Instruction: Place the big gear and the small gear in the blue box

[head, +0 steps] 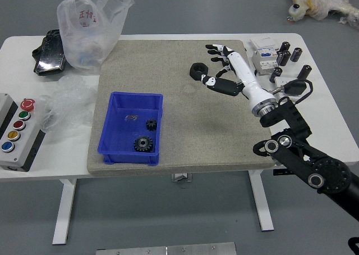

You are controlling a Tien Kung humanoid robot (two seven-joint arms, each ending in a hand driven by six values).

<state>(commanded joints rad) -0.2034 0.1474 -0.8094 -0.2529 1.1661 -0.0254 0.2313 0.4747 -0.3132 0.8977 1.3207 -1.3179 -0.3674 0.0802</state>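
Observation:
My right hand [216, 64] is over the mat's right part, its fingers spread and nothing held, the thumb overlapping the near side of a black nut [198, 71]. Inside the blue box [120, 150], at the mat's left, lie two dark gears: the big gear [143, 144] near the front right corner and the small gear [151, 124] just behind it. A thin metallic piece [131, 118] rests on the box floor to their left. The left hand is out of view.
The beige mat [179, 126] covers the table's middle. Plastic bags [92, 36], a black packet [51, 53] and a button panel [22, 137] stand left. White devices [265, 60] and several black cylinders [295, 54] stand right.

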